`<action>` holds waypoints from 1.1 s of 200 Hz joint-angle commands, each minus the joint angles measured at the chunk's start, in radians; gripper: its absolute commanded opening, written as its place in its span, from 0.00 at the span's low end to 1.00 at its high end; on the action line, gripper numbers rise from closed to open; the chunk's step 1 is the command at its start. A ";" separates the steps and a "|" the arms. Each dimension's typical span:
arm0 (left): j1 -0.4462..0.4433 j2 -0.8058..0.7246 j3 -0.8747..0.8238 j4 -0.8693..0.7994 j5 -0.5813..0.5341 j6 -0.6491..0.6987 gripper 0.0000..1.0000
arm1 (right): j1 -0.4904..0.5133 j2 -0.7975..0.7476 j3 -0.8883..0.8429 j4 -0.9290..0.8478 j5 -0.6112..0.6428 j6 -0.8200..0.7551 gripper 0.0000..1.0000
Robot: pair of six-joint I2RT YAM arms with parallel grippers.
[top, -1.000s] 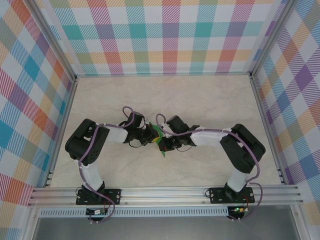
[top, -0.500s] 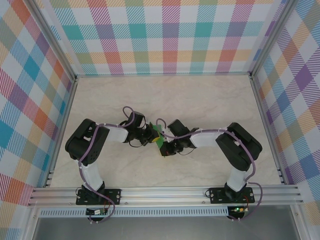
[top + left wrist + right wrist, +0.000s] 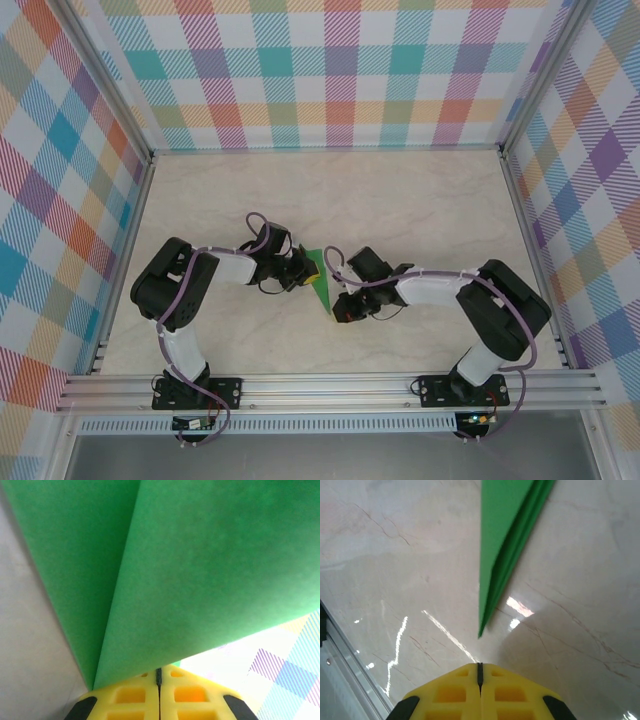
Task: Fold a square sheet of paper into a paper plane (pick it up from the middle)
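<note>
one green paper plane at the middle of the top view. two arms: left arm at lower left, right arm at lower right. two grippers, left gripper and right gripper, each with two yellow fingers. one marble table.

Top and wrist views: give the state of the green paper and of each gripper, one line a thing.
paper plane: folded into a slim, layered, pointed dart, held at one end, its tip free.
left gripper: fingers shut, pinching the paper plane.
right gripper: fingers shut, holding nothing, clear of the dart's tip.
</note>
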 commanded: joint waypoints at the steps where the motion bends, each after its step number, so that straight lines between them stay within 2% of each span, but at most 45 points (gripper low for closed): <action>1: -0.001 0.029 -0.010 -0.033 -0.020 0.025 0.08 | -0.010 0.004 0.073 0.049 0.021 0.025 0.00; 36: -0.002 0.026 -0.004 -0.004 0.012 0.035 0.09 | -0.025 0.134 0.137 0.147 0.005 0.081 0.00; 74: -0.002 -0.003 0.011 -0.004 0.038 0.073 0.12 | -0.029 0.210 0.171 0.107 0.045 0.097 0.00; 132: 0.000 -0.089 0.126 -0.249 -0.037 0.306 0.20 | -0.051 0.200 0.133 0.030 0.077 0.051 0.00; 220: 0.003 -0.019 0.159 -0.216 -0.047 0.405 0.20 | -0.074 0.139 0.080 -0.065 0.011 -0.049 0.00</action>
